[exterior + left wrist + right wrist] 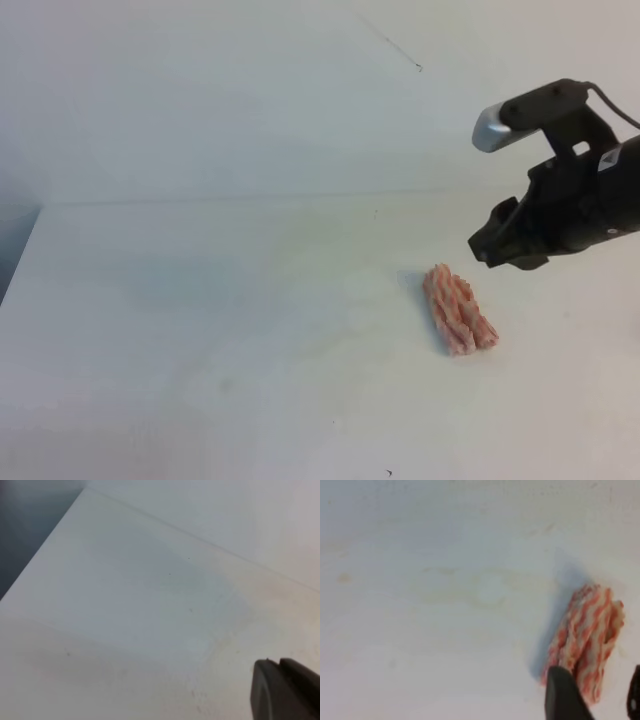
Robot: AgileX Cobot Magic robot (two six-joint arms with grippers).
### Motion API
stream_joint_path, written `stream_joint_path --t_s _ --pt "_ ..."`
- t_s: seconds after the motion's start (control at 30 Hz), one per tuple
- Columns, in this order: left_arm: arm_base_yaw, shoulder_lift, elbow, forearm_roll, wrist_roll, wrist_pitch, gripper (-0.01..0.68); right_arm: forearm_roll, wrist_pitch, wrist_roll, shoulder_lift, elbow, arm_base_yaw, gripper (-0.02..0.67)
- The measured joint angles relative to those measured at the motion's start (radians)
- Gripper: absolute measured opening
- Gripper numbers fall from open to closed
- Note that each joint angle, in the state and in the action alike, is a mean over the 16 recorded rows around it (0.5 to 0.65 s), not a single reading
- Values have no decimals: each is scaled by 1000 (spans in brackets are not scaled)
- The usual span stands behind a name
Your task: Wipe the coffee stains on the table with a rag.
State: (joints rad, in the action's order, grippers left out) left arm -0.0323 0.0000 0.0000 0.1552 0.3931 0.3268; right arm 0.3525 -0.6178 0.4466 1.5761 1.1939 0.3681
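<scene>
Exterior high view: the rag [459, 309], a pink-and-white ridged bundle, lies loose on the white table [200, 330], right of centre. The right gripper [487, 247] hangs just above and beside its far end, not touching as far as I can judge; whether the jaws are wide or narrow cannot be told from this angle. No coffee stain can be made out here. Left wrist view: bare tabletop [125, 605] with faint tan smudges towards the right side; only a dark corner of the left gripper [285, 690] shows, so its opening cannot be told, and it holds nothing visible. Right wrist view: the rag [587, 640] sits at lower right with one dark fingertip [562, 692] against its near end and a second at the frame edge, so the jaws stand apart and nothing is held. A small tan spot [343, 578] at far left may be a coffee stain; pale streaks cross the middle. Judgement: rag not in grip; the next move is to draw the right gripper away, leaving it on the table. Nothing stands in the way.
</scene>
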Motion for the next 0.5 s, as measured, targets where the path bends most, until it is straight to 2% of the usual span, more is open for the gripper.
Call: stream_joint_path --t_s 0.27,0.5 --pt "0 -2 3 0 0 -1 -1 -21 -91 20 -149 -57 0 111" --pt "0 -2 3 0 0 -1 -1 -30 -24 19 -327 -249 0 15"
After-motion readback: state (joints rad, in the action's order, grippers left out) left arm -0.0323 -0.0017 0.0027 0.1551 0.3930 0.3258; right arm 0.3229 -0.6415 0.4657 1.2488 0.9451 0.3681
